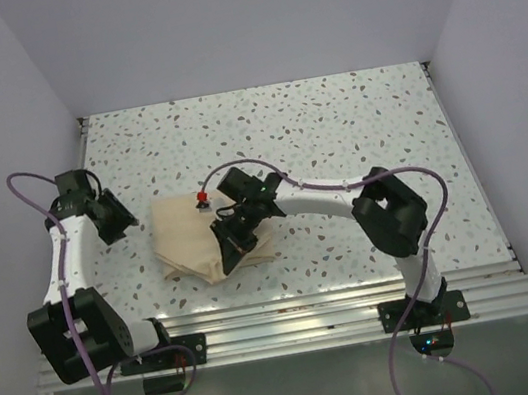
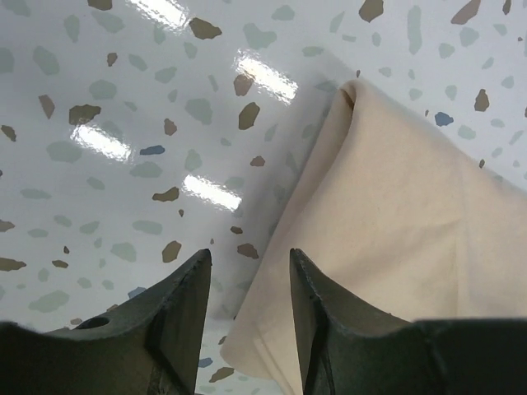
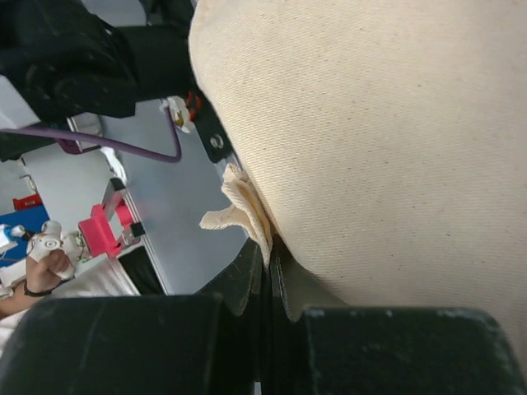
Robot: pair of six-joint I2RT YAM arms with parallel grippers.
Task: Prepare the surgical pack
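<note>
The surgical pack is a compact tan bundle lying on the speckled table left of centre. The steel tray and instruments are hidden inside it. My right gripper is shut on a bunched corner of the tan wrap at the middle of the bundle's near edge; the cloth fills most of the right wrist view. My left gripper is open and empty, just left of the bundle. In the left wrist view its jaws stand apart over the bundle's edge, not touching it.
The speckled table is walled on three sides by pale panels. A metal rail with the arm bases runs along the near edge. The right arm's elbow stands right of the bundle.
</note>
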